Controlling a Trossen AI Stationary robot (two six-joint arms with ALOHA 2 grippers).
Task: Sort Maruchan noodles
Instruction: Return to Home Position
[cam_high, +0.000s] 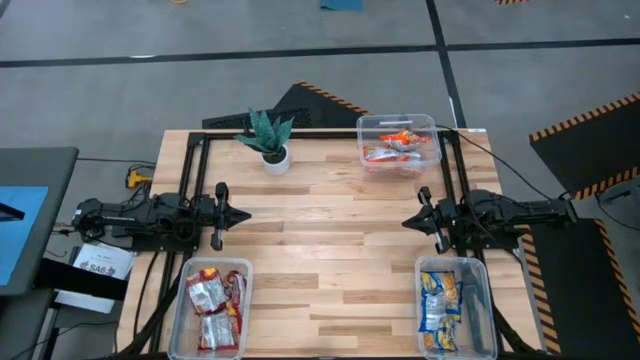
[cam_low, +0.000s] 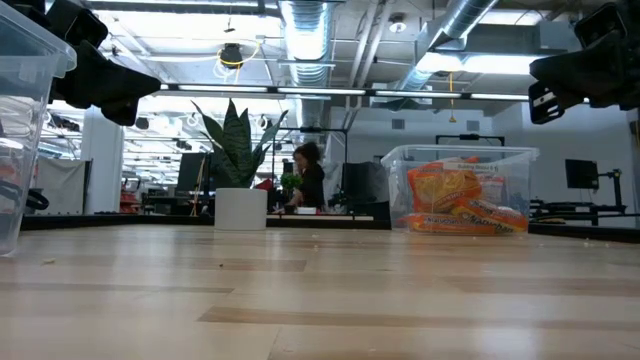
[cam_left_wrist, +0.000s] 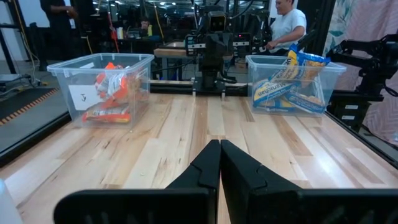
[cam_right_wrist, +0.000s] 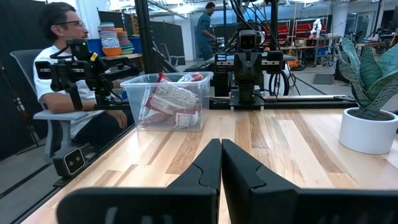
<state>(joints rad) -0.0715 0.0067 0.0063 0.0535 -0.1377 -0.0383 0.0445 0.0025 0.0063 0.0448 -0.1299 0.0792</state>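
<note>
The noodle packets lie in three clear bins. Orange-yellow packets (cam_high: 392, 152) fill the bin at the far edge, also seen as orange packets (cam_left_wrist: 107, 93) in the left wrist view. Red-white packets (cam_high: 215, 303) lie in the near-left bin and show as red-white packets (cam_right_wrist: 174, 99). Blue-yellow packets (cam_high: 438, 306) sit in the near-right bin, seen too as blue-yellow packets (cam_left_wrist: 291, 84). My left gripper (cam_high: 243, 214) hovers shut at the table's left side, and my right gripper (cam_high: 408, 221) hovers shut at the right side. Neither one holds anything.
A spiky green plant in a white pot (cam_high: 270, 142) stands at the far edge, left of the orange bin (cam_high: 398, 122). The wooden tabletop (cam_high: 330, 240) stretches between the grippers. People show in the room beyond the table.
</note>
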